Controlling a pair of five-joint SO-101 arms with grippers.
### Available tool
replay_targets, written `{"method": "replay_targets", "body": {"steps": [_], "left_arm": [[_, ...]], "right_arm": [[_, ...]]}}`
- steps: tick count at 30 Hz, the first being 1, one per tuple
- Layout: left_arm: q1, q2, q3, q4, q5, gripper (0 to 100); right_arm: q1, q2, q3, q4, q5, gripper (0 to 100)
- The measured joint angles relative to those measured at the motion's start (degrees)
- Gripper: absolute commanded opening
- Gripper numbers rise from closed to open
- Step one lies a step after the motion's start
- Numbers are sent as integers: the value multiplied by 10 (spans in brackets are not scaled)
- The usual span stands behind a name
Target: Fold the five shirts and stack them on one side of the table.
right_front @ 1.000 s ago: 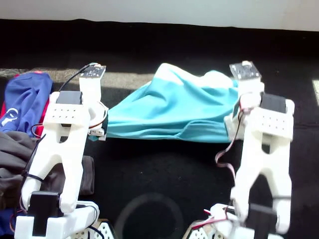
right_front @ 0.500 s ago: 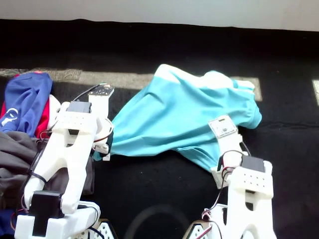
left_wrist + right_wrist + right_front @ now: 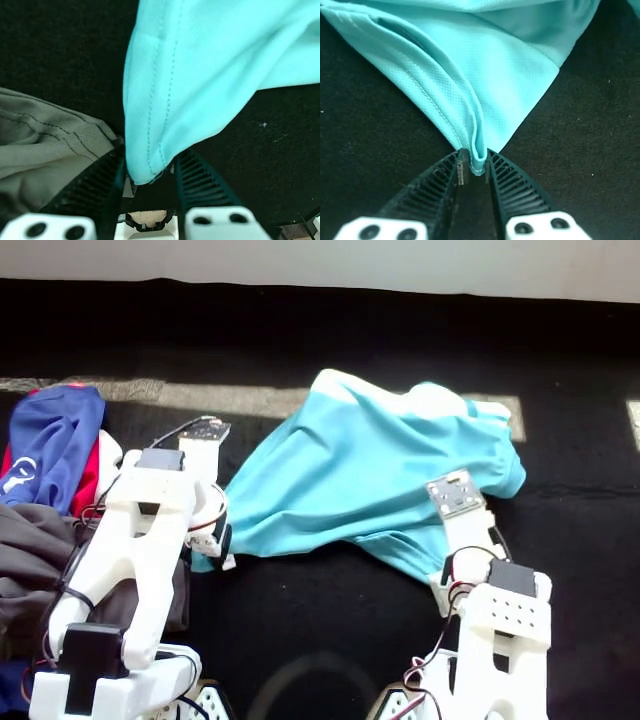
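A turquoise shirt (image 3: 365,465) lies rumpled across the middle of the black table. My left gripper (image 3: 212,552) is opening at the shirt's near left corner; the hemmed cloth (image 3: 150,145) sits between its black ribbed fingers (image 3: 197,175). My right gripper (image 3: 440,585) is opening at the near right corner, where a folded tip of turquoise fabric (image 3: 477,162) is between the fingers (image 3: 507,182). Both corners sit low over the table near its front.
A heap of other shirts lies at the left edge: a blue one (image 3: 50,445) with red under it and a grey one (image 3: 30,550), whose cloth (image 3: 45,145) lies beside my left gripper. A pale wall strip (image 3: 320,260) runs along the back.
Both arms pulled the turquoise shirt's corners back toward the table's front, the right arm much farther. In the last half second they shifted only slightly.
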Motion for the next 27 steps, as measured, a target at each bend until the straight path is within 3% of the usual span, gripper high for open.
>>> {"method": "replay_targets", "body": {"steps": [4,10,15,20,24,27], "left_arm": [[0,0,-34,40,-1,136],[0,0,-186,171,-1,136],[0,0,-251,189,-2,136],[-1,28,-165,95,-5,136],[-20,83,-65,-40,-73,136],[-47,119,-54,-88,-94,136]], "right_arm": [[40,-2,0,-29,1,68],[67,-2,0,-33,24,68],[69,-2,0,-33,27,68],[69,-2,0,-33,27,68],[69,-2,0,-33,27,68],[69,-2,0,-33,27,68]]}}
